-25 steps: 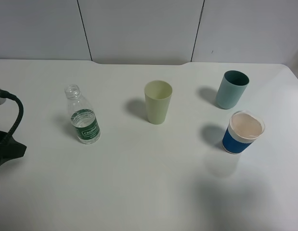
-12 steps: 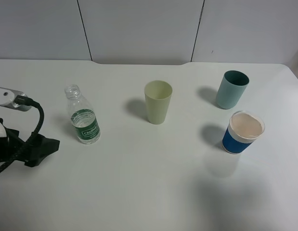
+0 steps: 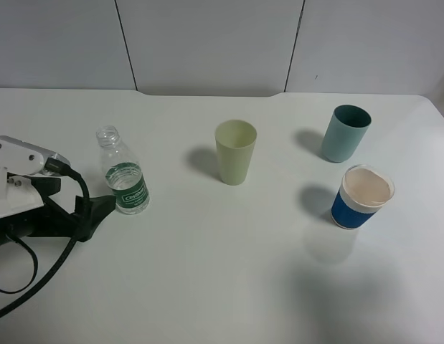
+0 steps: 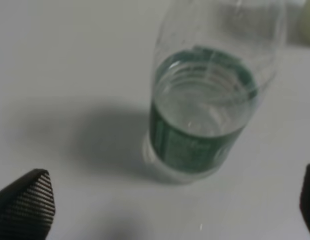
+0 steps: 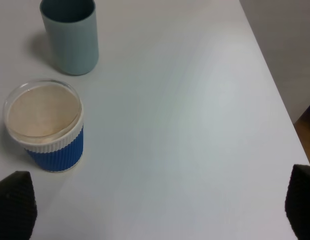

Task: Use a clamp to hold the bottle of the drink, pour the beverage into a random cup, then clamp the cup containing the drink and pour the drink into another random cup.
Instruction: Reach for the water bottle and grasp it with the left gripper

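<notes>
The bottle (image 3: pixel 123 172), clear with a green label and no cap, stands on the left of the white table (image 3: pixel 207 272). The left wrist view looks down on the bottle (image 4: pixel 205 115), with clear beverage (image 4: pixel 200 107) inside up to about the label. My left gripper (image 3: pixel 98 206) sits low just left of the bottle and apart from it; the left gripper (image 4: pixel 167 205) is open and empty. The pale yellow-green cup (image 3: pixel 236 152) stands upright mid-table. My right gripper (image 5: pixel 157 207) is open and empty, and out of the exterior view.
A teal tumbler (image 3: pixel 346 133) stands at the back right, and a blue-banded white cup (image 3: pixel 364 197) in front of it; both also show as the tumbler (image 5: pixel 70 36) and banded cup (image 5: pixel 44 125). The table's right edge (image 5: pixel 275 100) runs close by.
My left arm has come in from the left edge and moved right to just short of the bottle. Bottle and cups have not moved.
</notes>
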### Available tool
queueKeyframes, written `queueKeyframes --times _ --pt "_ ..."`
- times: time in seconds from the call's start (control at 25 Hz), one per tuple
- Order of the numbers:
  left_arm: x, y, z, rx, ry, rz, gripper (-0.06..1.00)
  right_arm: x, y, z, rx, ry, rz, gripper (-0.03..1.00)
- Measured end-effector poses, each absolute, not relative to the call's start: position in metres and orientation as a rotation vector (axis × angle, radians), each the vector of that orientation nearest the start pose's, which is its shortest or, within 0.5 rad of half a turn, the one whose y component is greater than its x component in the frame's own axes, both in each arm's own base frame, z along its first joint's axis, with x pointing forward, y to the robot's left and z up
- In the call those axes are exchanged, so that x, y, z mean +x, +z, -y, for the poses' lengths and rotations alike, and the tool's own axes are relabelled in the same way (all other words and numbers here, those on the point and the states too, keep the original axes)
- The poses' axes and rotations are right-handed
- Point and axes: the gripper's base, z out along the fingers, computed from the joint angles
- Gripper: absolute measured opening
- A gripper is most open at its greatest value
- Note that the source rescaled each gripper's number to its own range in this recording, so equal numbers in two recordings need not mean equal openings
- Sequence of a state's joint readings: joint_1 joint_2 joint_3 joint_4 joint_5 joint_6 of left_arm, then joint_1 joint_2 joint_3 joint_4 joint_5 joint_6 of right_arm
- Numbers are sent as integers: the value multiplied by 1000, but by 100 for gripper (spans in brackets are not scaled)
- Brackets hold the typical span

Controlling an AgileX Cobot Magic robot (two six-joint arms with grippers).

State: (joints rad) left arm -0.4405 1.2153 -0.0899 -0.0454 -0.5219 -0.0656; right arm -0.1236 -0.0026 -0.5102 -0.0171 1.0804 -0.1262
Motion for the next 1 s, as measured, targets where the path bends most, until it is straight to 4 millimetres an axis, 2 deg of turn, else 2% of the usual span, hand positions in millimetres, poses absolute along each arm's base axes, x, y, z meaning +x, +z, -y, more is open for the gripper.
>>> queueKeyframes --times 0.52,1.0 --pt "161 135 80 391 -378 -1915 100 -7 278 0 -2 -176 -2056 100" --pt "166 124 85 394 -402 -1877 100 -7 278 0 -2 -176 -2056 100"
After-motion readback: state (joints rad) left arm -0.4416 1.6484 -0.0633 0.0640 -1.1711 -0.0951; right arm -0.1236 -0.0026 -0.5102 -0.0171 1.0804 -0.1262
